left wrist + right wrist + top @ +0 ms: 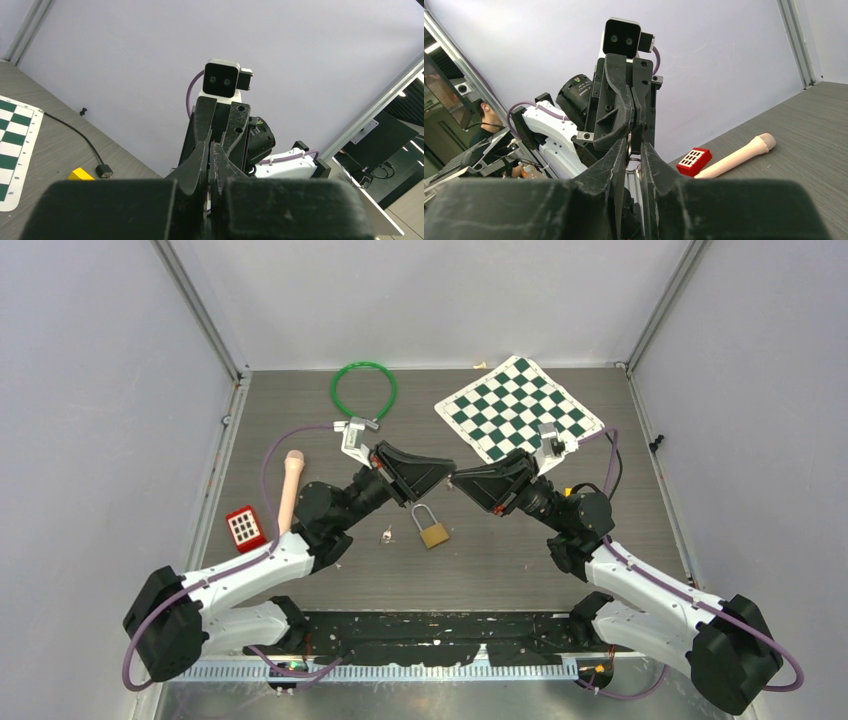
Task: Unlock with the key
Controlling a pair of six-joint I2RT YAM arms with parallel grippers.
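Observation:
A brass padlock (434, 533) with a steel shackle lies flat on the table, below both grippers. My left gripper (446, 470) and right gripper (458, 476) meet tip to tip above it. In the right wrist view the left gripper (630, 131) is shut on a thin silver key (629, 146), and a key ring (633, 164) hangs under it. My right gripper (630, 150) stands narrowly open, with the key and ring between its fingertips. In the left wrist view my left gripper (212, 150) is pressed shut and the key itself is hidden.
A small metal piece (386, 535) lies left of the padlock. A red keypad block (244, 526) and a beige handle (289, 490) lie at the left. A green ring (364, 388) and a checkered mat (518, 408) lie at the back.

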